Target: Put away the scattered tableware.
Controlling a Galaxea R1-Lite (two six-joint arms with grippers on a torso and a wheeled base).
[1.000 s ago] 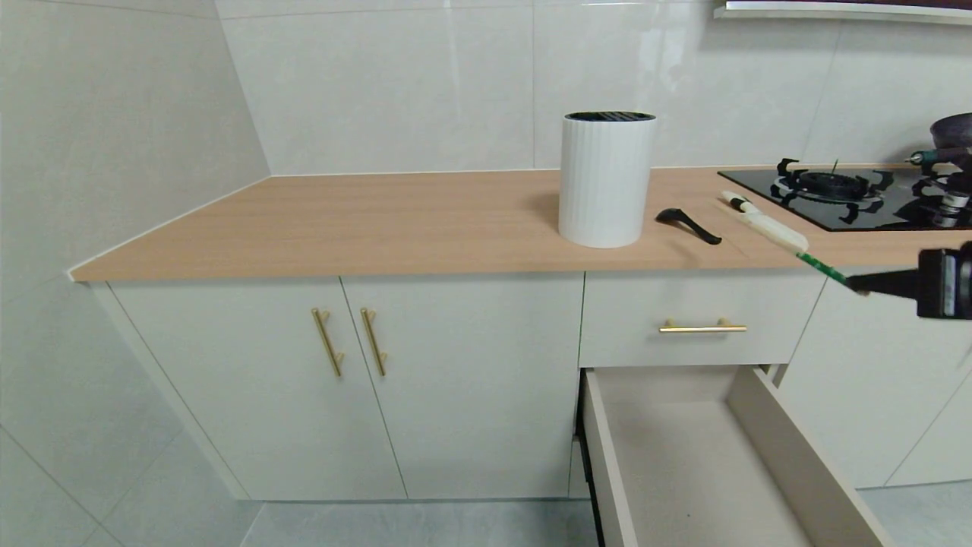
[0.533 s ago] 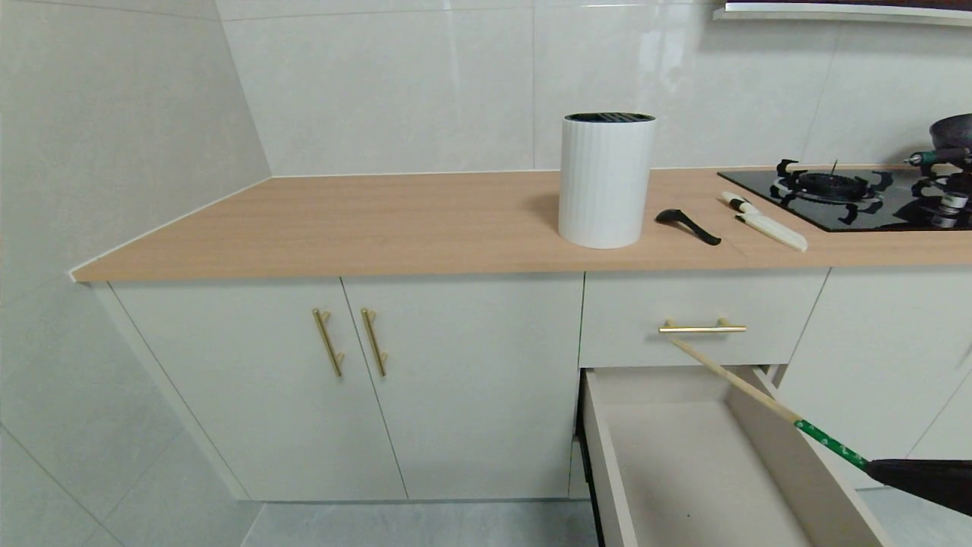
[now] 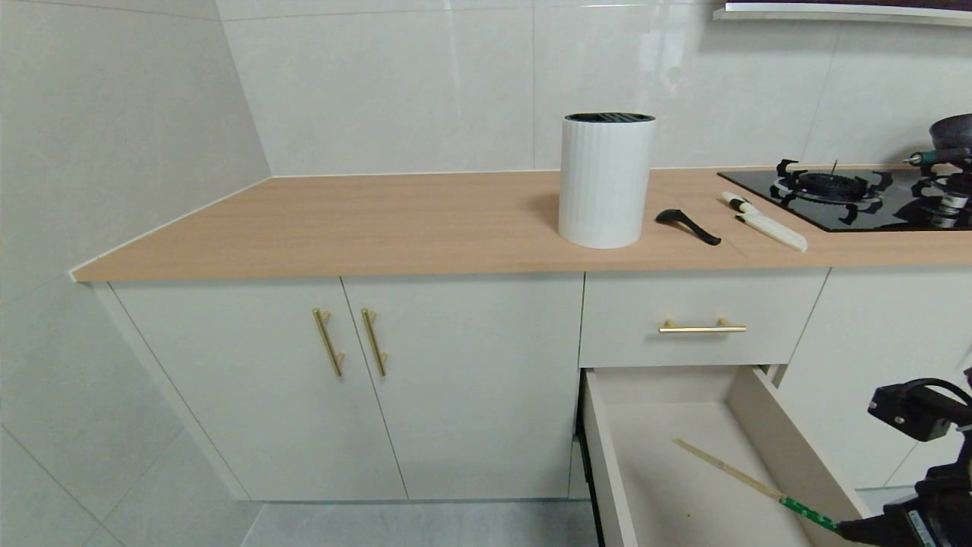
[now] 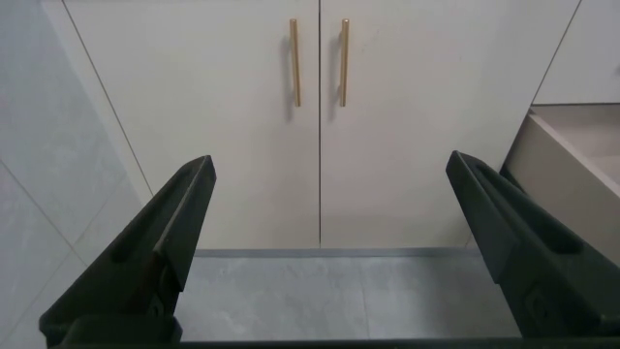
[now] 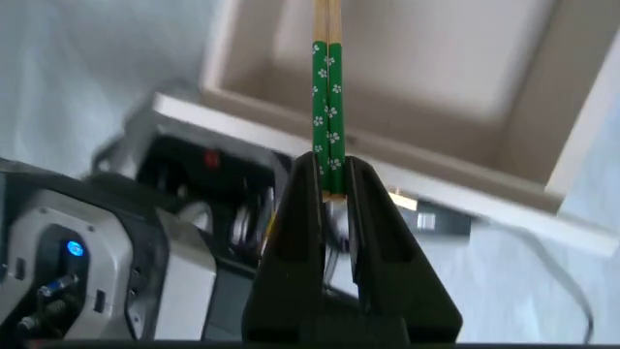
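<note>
We pinch the chopsticks by their green patterned ends, the right hand pressed together on the pair so that the two sticks lie side by side as one. Held that way, the long bare part runs out ahead of the hand and slants into the open drawer. We judge this to be the putting-down step. The hand itself sits at the drawer's front corner on the robot's right, just outside the rim, while the bare tips reach toward the middle of the drawer's floor. We cannot tell whether the tips touch the floor or hang just over it. From the right wrist, the chopsticks stand straight out of the closed right hand, with the drawer's pale inside beyond them.

Our left hand is spread wide and carries nothing. It hangs low before the cabinet doors beside the drawer, clear of the work.

Above the drawer, on the bench, a black spoon and a white knife lie not yet put away, just beside a white holder.
</note>
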